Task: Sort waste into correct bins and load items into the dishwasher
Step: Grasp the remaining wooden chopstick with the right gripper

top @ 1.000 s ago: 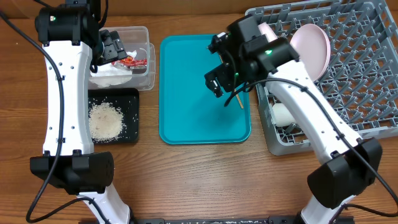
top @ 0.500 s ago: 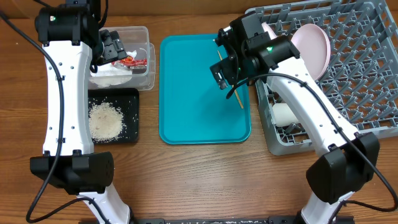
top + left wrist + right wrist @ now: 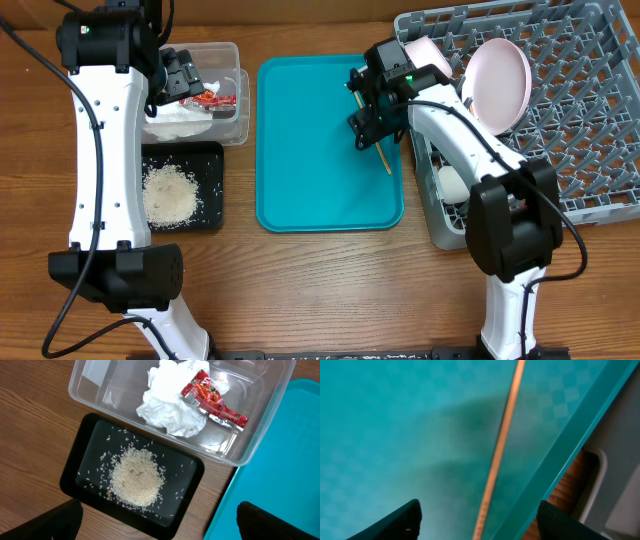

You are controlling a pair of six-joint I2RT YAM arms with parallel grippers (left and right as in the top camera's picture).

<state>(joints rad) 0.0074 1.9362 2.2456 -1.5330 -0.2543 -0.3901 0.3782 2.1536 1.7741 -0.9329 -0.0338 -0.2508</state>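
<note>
Right gripper point(image 3: 479, 520): jaws spread, 1 on each side of a wooden chopstick point(image 3: 502, 440), which is clear of both. The chopstick lies flat on the teal tray point(image 3: 300, 150), near its right rim, beside the grey dish rack point(image 3: 590, 150). Left gripper point(image 3: 160, 515): jaws spread wide, empty, above the black tray point(image 3: 87, 452) holding rice point(image 3: 136, 477). The adjoining clear tub point(image 3: 100, 390) contains the napkin point(image 3: 167, 405) and red wrapper point(image 3: 212, 397).
</note>
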